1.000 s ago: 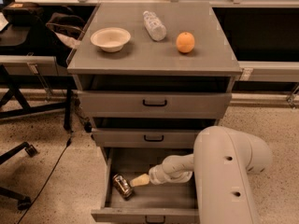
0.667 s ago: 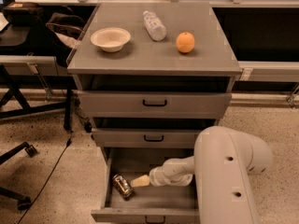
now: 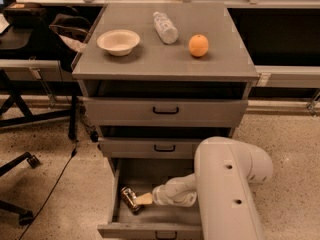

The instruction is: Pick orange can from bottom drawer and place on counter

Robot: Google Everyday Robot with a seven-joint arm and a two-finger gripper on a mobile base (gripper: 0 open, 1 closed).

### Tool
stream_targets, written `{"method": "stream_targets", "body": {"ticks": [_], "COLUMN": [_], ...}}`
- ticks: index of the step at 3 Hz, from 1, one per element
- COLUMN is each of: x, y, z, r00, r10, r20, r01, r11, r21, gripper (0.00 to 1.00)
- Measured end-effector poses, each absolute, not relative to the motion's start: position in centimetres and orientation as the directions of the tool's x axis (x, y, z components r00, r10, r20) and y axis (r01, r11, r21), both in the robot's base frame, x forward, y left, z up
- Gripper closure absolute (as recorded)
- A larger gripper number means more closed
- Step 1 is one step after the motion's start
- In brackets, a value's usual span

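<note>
Orange can [image 3: 129,199]: lying tilted in the open bottom drawer [image 3: 116,196], near its left wall and front left corner.
Gripper [image 3: 144,199]: down inside the drawer, its tip against the can's right side; whether it is spread or closed cannot be told.
Counter [image 3: 150,64]: holds a bowl [image 3: 118,41] by the left edge, a bottle [image 3: 165,27] at back centre and an orange fruit [image 3: 198,45] towards the right edge.
Progress: drawer open and can reached; lifting it out and setting it on the counter appear to remain.
Writing: none legible.
</note>
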State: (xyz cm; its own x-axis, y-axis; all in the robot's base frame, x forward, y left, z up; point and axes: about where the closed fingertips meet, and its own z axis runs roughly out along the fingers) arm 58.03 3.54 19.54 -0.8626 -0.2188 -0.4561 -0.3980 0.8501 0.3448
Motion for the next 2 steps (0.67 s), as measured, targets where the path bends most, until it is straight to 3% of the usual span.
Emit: {"method": "stream_targets", "body": {"ticks": [2], "x": [56.8], "y": [8.3], "z": [17.7], "r00": [-0.849], "r10": [-0.306], "r20": [-0.431], "r01": [-0.467], "r11": [0.817], "r21": [0.339], "gripper": [0.0]}}
